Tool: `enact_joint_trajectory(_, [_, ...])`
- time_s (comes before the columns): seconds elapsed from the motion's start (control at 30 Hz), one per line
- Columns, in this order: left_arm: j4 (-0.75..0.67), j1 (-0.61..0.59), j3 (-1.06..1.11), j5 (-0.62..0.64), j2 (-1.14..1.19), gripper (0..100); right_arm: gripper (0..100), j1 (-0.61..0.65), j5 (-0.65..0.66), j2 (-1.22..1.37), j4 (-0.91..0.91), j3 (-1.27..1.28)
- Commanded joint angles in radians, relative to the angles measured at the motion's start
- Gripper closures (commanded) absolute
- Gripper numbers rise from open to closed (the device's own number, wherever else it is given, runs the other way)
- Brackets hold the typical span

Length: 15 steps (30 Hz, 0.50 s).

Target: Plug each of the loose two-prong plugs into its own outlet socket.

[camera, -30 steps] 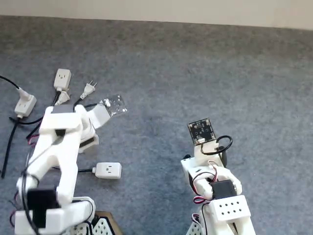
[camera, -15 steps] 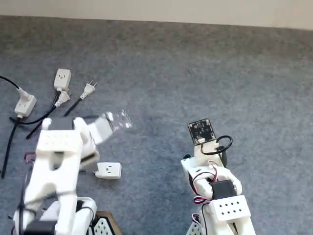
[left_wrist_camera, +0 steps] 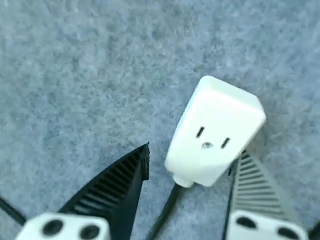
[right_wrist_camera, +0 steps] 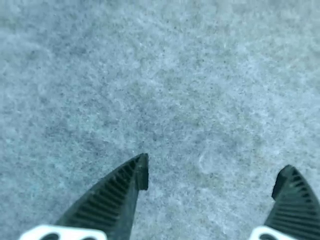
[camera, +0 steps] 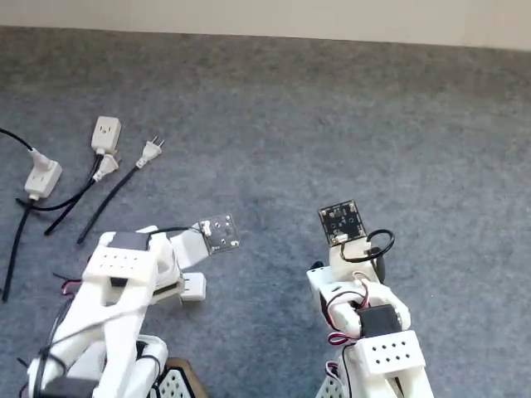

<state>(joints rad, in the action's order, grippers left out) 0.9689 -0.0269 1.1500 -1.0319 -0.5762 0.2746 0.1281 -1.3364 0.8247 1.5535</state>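
A white outlet socket (left_wrist_camera: 215, 132) on a black cord lies face up on the grey carpet, between the fingers of my open left gripper (left_wrist_camera: 194, 152). It sits close to the grey finger (left_wrist_camera: 250, 185) and apart from the black one (left_wrist_camera: 125, 185). From above, the left arm (camera: 124, 274) covers most of that socket (camera: 196, 286). A loose two-prong plug (camera: 150, 152) with a black cord lies at the far left. My right gripper (right_wrist_camera: 215, 164) hangs open over bare carpet, with nothing between its fingers.
Two more white sockets (camera: 105, 133) (camera: 41, 178) lie at the far left, each with a plug in or against it. Black cords (camera: 50, 211) trail from there toward the left arm's base. The right arm (camera: 357, 282) stands at the front centre.
The left arm has pulled back from the plugs at the far left toward the front and now stands over the near socket. The right arm has not moved.
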Motion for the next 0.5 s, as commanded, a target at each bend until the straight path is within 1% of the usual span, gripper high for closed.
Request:
enact_joint_trajectory(0.0, [-0.078,0.008,-0.090,0.006,0.139,74,62.3,0.007,0.012,-0.016,-0.018,-0.002])
enact_joint_trajectory(0.1, [-0.061,-0.004,-0.220,0.008,0.232,74,62.3,0.007,0.012,-0.016,-0.018,-0.002])
enact_joint_trajectory(0.2, [0.043,-0.019,-0.367,0.006,0.300,74,62.3,0.007,0.012,-0.016,-0.018,-0.002])
enact_joint_trajectory(0.3, [0.135,-0.033,-0.473,0.002,0.315,75,62.3,0.007,0.012,-0.016,-0.019,-0.002])
enact_joint_trajectory(0.37, [0.161,-0.047,-0.521,0.000,0.315,75,62.3,0.007,0.012,-0.016,-0.019,-0.002])
enact_joint_trajectory(0.47, [0.161,-0.082,-0.568,-0.002,0.323,75,62.3,0.007,0.012,-0.016,-0.019,-0.002])
